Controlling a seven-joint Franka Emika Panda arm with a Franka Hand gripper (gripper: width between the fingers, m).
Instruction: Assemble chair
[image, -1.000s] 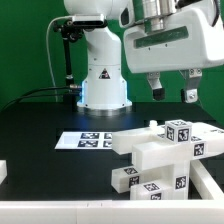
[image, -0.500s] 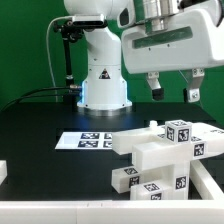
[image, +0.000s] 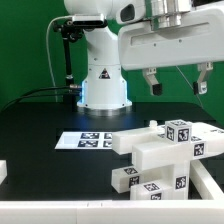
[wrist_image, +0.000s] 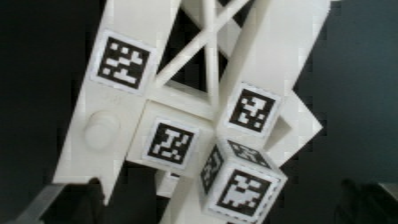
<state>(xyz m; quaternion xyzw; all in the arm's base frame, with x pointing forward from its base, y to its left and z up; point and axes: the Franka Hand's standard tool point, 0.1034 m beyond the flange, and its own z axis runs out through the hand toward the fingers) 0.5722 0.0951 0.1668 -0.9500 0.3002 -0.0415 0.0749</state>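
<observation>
The chair parts (image: 160, 152) lie in a white pile at the exterior view's lower right. A tagged cube (image: 180, 131) sits on top and a tagged bar (image: 150, 182) lies in front. My gripper (image: 177, 80) hangs well above the pile, open and empty, touching nothing. The wrist view looks straight down on the pile. It shows a cross-braced white piece (wrist_image: 210, 45), several square tags and a tagged cube (wrist_image: 244, 187). My fingers are not clear in that view.
The arm's white base (image: 103, 85) stands at the back centre with a cable to its left. The marker board (image: 88, 140) lies flat on the black table (image: 40, 130) left of the pile. A small white part (image: 3, 172) shows at the left edge.
The fingers are still as wide open and the hand has turned. The chair parts have not moved.
</observation>
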